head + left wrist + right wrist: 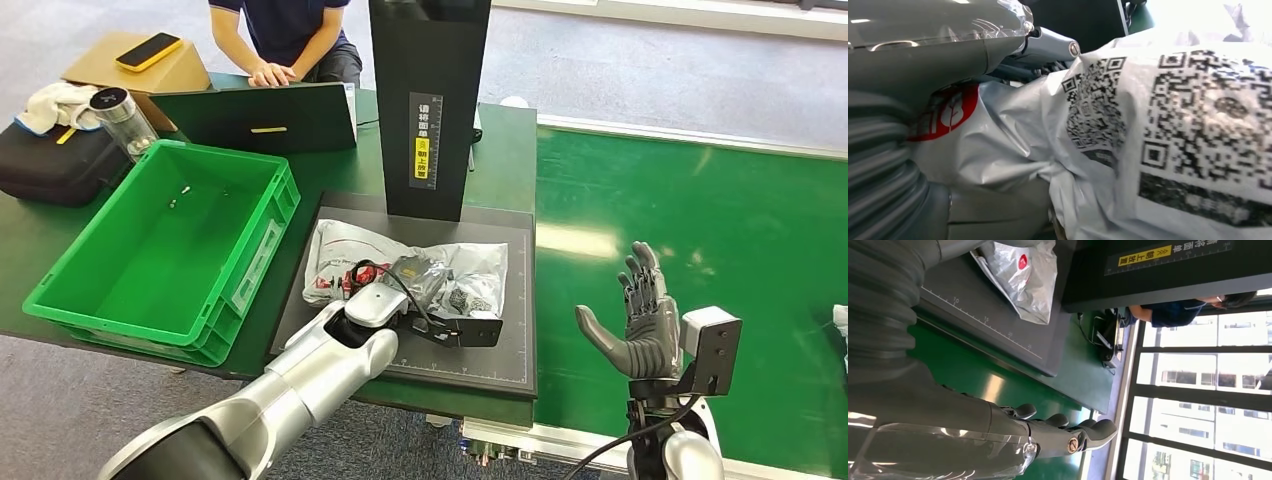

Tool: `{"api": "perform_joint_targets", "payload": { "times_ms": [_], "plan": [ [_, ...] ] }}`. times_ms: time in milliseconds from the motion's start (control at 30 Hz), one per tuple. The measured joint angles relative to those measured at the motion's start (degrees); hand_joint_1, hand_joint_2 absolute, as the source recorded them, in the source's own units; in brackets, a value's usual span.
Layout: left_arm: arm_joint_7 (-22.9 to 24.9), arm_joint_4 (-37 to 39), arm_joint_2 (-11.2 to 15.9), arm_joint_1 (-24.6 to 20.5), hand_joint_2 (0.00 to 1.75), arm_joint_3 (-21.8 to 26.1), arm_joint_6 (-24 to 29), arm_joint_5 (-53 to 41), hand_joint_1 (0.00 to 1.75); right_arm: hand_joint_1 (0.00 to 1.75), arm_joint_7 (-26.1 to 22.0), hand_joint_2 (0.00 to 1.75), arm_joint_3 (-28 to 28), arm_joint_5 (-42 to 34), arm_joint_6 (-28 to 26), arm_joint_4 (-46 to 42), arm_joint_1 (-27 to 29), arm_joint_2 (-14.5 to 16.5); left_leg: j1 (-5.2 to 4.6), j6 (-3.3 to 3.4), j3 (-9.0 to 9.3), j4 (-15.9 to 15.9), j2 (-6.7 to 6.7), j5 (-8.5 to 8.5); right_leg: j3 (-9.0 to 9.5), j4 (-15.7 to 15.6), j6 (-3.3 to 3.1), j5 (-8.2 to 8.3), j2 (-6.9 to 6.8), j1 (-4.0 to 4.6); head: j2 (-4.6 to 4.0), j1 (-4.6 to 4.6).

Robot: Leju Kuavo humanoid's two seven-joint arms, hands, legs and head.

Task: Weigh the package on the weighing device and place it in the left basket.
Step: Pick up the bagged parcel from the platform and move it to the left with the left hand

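Note:
The package, a crumpled silver-white plastic bag with red print and QR codes, lies on the dark ruled platform of the weighing device, in front of its black column. My left hand reaches over the package's near side and grips it. In the left wrist view the bag presses close against the palm, with the thumb over it. The green basket stands to the left of the platform. My right hand is raised over the green belt, fingers spread, holding nothing; its fingers also appear in the right wrist view.
A person sits behind the table at a dark laptop. At the far left are a cardboard box with a yellow phone, a bottle and a black bag. The green belt stretches to the right.

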Motion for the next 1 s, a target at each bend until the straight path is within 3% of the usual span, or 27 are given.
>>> {"api": "perform_joint_targets", "payload": {
  "times_ms": [400, 567, 667, 867, 933, 1000],
  "plan": [
    [-0.56, 0.05, 0.49, 0.38, 1.75, 0.01, 2.07, 0.68, 1.75, 0.00, 0.35, 1.75, 0.00, -0.02, 0.01, -0.56, 1.21, 0.42, 0.00, 0.00, -0.01, -0.01, 0.00, 0.00, 0.00, 0.00, -0.01, -0.01, 0.00, 0.00, 0.00, 0.00],
    [-0.31, 0.05, 1.22, 0.96, 1.75, 0.22, 6.63, 1.61, 1.75, 0.00, 0.35, 1.75, 0.02, -0.13, -0.08, -0.51, 0.97, 0.42, 0.00, 0.00, -0.01, -0.01, 0.00, 0.00, 0.00, 0.01, -0.01, -0.01, 0.00, 0.00, 0.00, 0.01],
    [2.17, 0.05, 2.66, 1.78, 1.75, 0.59, 16.34, 1.43, 1.75, 0.00, 0.65, 1.75, -0.11, -0.81, -0.19, -0.97, 1.19, 0.42, 0.00, 0.00, -0.01, -0.01, 0.01, 0.00, -0.03, 0.01, -0.01, -0.01, 0.01, 0.00, -0.01, 0.01],
    [8.98, -0.33, 8.39, 3.28, 1.75, 5.32, 46.72, -0.71, 1.75, 0.00, 1.82, 1.75, -1.29, -2.32, 0.15, -3.21, 2.31, 0.42, 0.01, -0.01, -0.01, -0.07, 0.02, 0.00, -0.08, 0.04, -0.09, -0.06, 0.01, 0.01, 0.00, -0.01],
    [11.47, -1.38, 10.21, 4.02, 1.75, 7.10, 52.66, -3.70, 1.75, 0.00, 1.96, 1.75, -1.52, -2.57, 0.16, -3.26, 2.28, 0.42, 0.01, -0.02, -0.02, -0.07, 0.02, 0.00, -0.09, 0.04, -0.13, -0.09, 0.01, 0.01, -0.01, -0.01],
    [13.63, -3.94, 11.88, 5.02, 1.75, 9.26, 54.66, -8.08, 1.75, 0.00, 2.02, 1.75, -1.63, -2.82, 0.12, -3.25, 2.25, 0.42, 0.01, -0.03, -0.03, -0.07, 0.03, -0.01, -0.10, 0.05, -0.15, -0.10, 0.02, 0.01, -0.01, 0.00]
  ]
}}
